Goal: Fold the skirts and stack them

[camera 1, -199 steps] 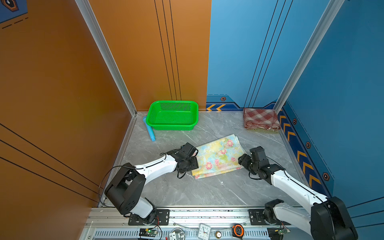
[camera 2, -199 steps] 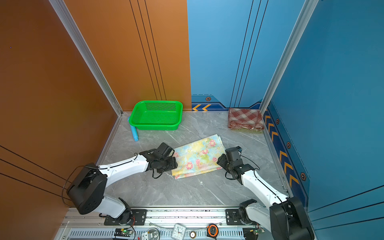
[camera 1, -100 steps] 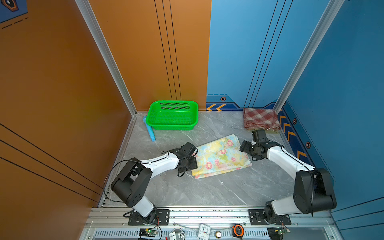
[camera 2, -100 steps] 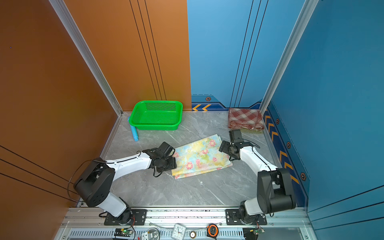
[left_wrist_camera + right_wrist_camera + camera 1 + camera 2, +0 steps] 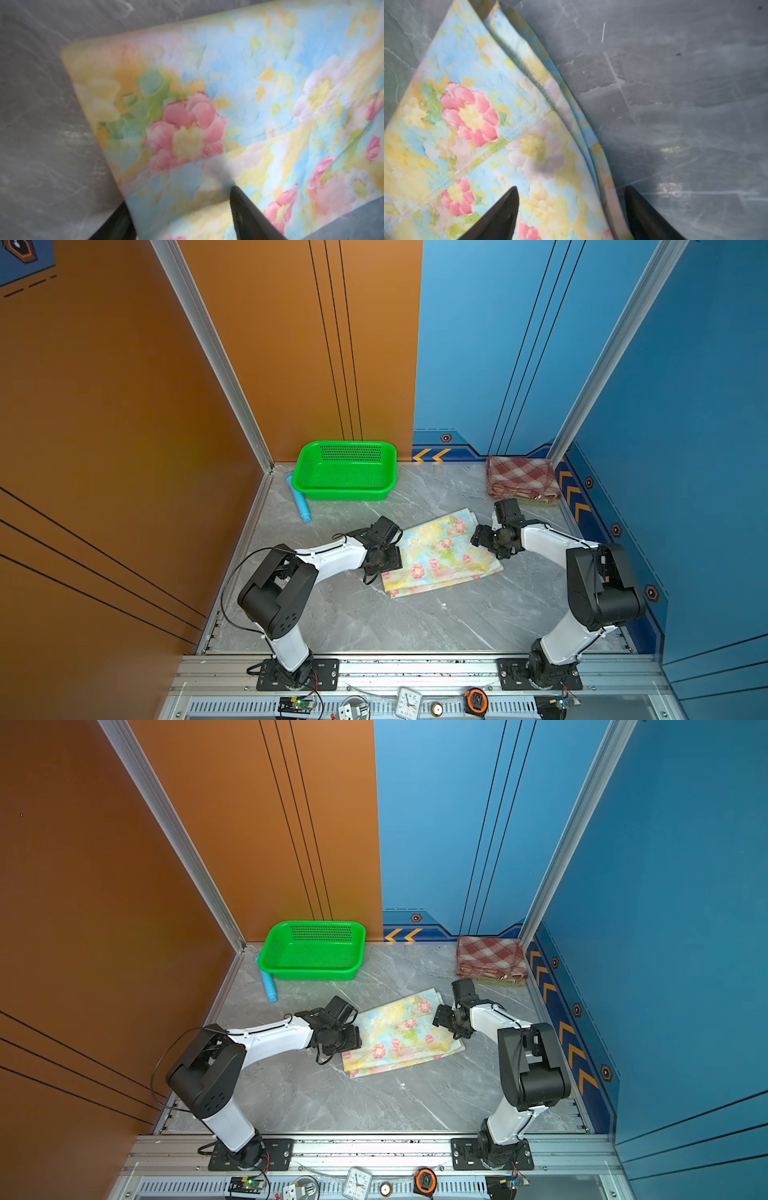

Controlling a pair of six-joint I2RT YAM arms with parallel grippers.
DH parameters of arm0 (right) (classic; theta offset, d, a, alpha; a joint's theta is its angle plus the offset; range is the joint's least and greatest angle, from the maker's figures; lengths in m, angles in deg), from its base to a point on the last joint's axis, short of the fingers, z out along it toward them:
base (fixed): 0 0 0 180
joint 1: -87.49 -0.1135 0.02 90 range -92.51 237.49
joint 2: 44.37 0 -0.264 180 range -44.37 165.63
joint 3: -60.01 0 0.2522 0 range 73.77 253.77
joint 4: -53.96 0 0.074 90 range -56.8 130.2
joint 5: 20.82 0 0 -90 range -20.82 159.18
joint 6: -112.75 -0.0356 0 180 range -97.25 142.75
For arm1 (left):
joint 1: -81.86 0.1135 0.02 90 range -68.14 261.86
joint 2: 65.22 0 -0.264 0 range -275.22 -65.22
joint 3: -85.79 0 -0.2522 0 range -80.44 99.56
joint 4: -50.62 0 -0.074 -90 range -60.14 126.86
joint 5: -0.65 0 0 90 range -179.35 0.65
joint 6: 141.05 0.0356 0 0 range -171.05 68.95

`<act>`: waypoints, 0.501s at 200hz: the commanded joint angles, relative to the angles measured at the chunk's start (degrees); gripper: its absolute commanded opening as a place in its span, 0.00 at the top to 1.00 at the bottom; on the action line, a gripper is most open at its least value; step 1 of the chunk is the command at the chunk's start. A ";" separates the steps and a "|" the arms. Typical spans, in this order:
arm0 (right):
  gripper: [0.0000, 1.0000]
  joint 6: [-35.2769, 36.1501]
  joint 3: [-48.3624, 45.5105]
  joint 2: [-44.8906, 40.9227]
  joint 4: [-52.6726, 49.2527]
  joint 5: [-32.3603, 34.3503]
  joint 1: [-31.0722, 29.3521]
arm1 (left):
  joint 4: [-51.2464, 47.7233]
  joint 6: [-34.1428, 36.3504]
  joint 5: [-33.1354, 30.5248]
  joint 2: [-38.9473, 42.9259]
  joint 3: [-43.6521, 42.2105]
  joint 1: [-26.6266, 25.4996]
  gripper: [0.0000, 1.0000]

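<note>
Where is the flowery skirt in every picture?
Top view: flowery skirt lies in the middle of the floor.
Top view: skirt in the middle too.
Left wrist view: skirt fills most of it.
Right wrist view: skirt fills about half.
Shared landmark: the grey marble floor beside it.

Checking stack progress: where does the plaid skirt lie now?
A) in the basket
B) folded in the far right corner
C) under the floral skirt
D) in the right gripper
B: the plaid skirt lies folded in the far right corner, apart from the basket, the floral skirt and the right gripper.
</note>
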 commanded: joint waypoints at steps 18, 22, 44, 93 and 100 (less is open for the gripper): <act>0.22 -1.11 -1.82 0.28 2.89 -2.10 -1.31 | 0.32 1.20 2.08 -5.79 -1.01 -0.82 0.38; 0.23 -1.23 -1.91 0.24 2.98 -2.24 -1.43 | 0.88 1.15 2.29 -6.03 -1.07 -0.93 0.40; 0.23 -1.76 -2.44 -0.22 3.42 -2.33 -1.84 | 2.73 1.06 2.32 -7.03 -1.16 -1.47 0.58; 0.23 -3.61 -4.79 -2.69 4.15 -1.95 -3.12 | 1.83 3.10 1.13 -5.31 -0.95 0.66 1.00; 0.23 -4.29 -5.35 -3.16 4.56 -1.60 -3.68 | 1.48 4.11 1.20 -4.90 -0.75 1.19 1.00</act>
